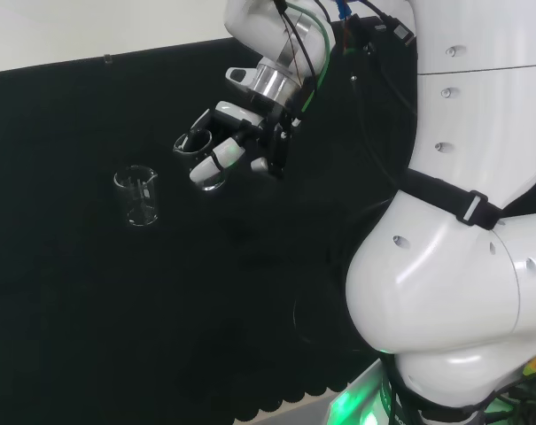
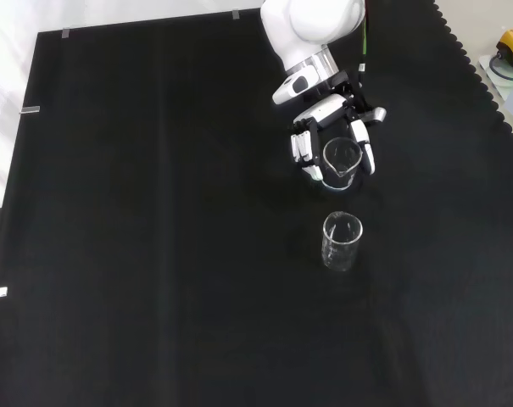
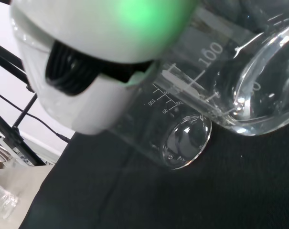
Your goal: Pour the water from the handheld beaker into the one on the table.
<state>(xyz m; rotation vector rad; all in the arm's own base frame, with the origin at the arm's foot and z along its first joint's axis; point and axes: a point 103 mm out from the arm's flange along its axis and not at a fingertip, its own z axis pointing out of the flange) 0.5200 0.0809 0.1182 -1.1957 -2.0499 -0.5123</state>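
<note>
Fingers [image 1: 216, 159] in the head view curl round the handheld beaker [image 1: 197, 144], mostly hiding it; the table beaker [image 1: 137, 196] stands upright at eight o'clock. Front view: held beaker's mouth faces up, perhaps slightly tilted.

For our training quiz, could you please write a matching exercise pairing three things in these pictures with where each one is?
Things:
1. clear glass beaker with a spout
2. second clear glass beaker
3. black and white hand

Places:
A. standing upright on the black cloth
B. curled round a beaker
C. held above the bench

Pairs: 1-C, 2-A, 3-B
</note>
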